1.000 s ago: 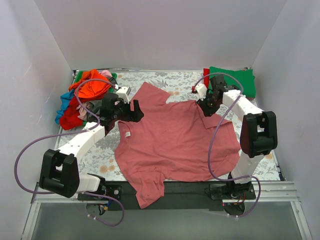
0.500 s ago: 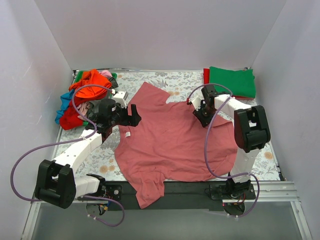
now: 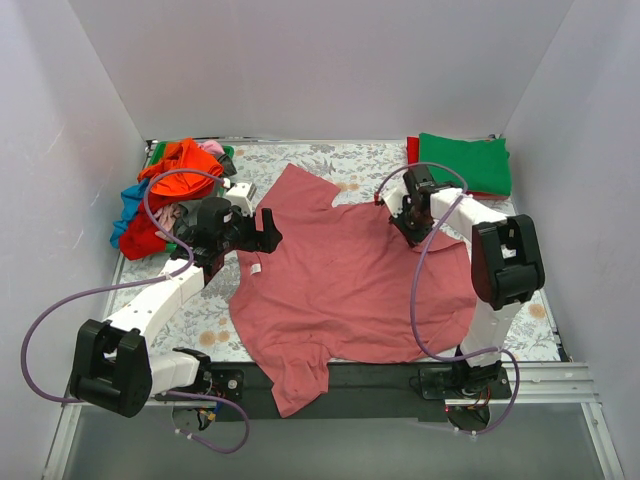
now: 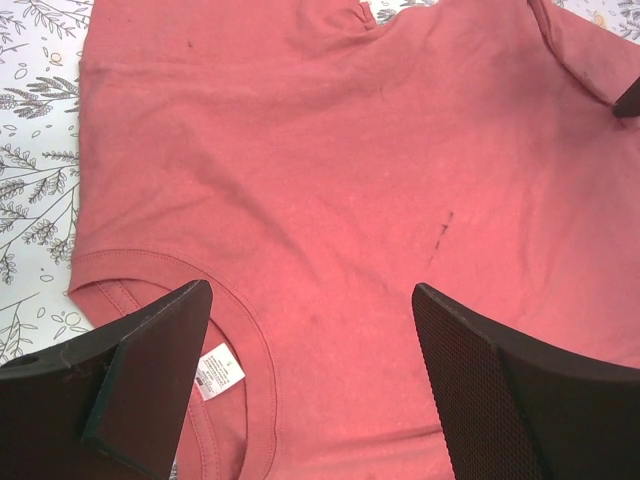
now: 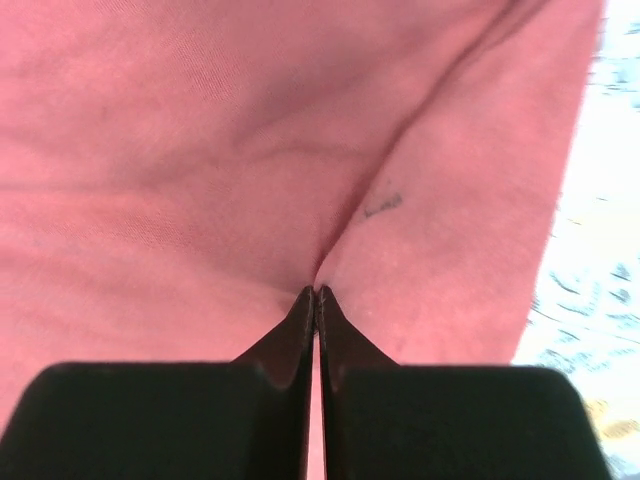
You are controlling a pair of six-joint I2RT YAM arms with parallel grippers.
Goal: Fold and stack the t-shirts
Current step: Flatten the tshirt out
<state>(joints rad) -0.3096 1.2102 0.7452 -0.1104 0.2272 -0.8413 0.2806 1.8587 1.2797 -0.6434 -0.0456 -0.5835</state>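
Left end effector (image 3: pixel 264 228) is open, fingers (image 4: pixel 150 350) wide apart, over the collar end of the rose tee (image 3: pixel 350 280). In its wrist view the neck tag (image 4: pixel 218 370) sits between the fingers, close to the left one. Can't tell if it touches the cloth.

Right end effector (image 3: pixel 408 226) is closed, tips pinching a fold of the rose tee near its far right hem corner; creases fan out from the tips.

Rose tee lies spread on the surface (image 3: pixel 200 310) between the two end effectors, with one corner hanging over the near edge.

Loose pile of tees (image 3: pixel 170 190) is left of and beyond the left end effector. Folded green tee (image 3: pixel 465 162) is beyond the right end effector, lying on a red tee (image 3: pixel 412 150).
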